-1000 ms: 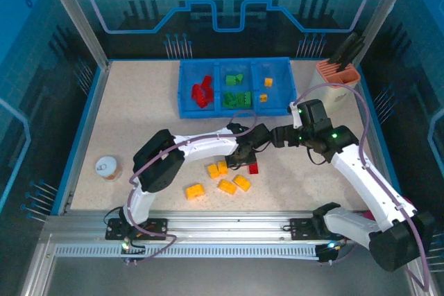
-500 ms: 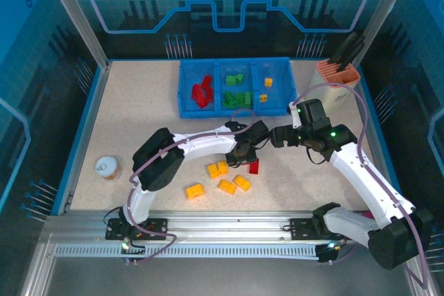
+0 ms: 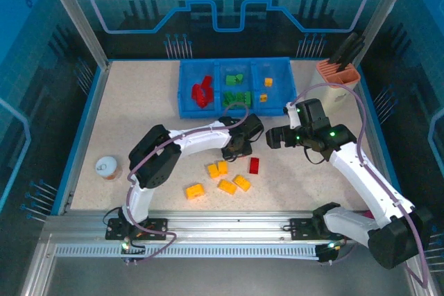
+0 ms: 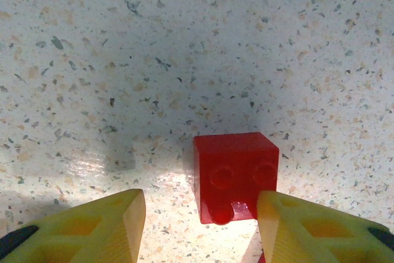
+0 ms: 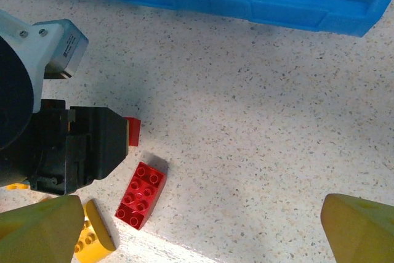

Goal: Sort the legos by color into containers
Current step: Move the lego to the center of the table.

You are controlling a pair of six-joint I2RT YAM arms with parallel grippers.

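From above, the tray [image 3: 208, 111] sits at the far side of the counter [image 3: 139, 123]. It holds red legos [image 3: 202, 93] in its left bin, green legos [image 3: 239, 98] in the middle one and yellow legos [image 3: 268, 82] in the right one. On the near side of the tray, five loose yellow legos [image 3: 226, 186] lie in a cluster. An oblong red lego [image 3: 254, 165] lies flat at the right of that cluster. This view is too distant to tell how either pair of fingers stands.

The left wrist view is closer. The left fingers [image 4: 92, 229] are part-way apart, and a square red lego [image 4: 231, 173] shows just past their tips, studs towards the camera. It sits off-centre: one lower corner is hidden behind the finger at the right of the view, and a strip of bare counter shows between it and the other finger. It is not pinched but merely lying there.

The right wrist view takes in both red pieces together. The tray's near wall runs along the top, the square red lego sits at the left fingers' tip, and the oblong one lies just beyond it, away from the tray, beside a loose yellow lego. The right fingers [image 5: 37, 229] are spread wide with the oblong red lego and a yellow one showing between them.
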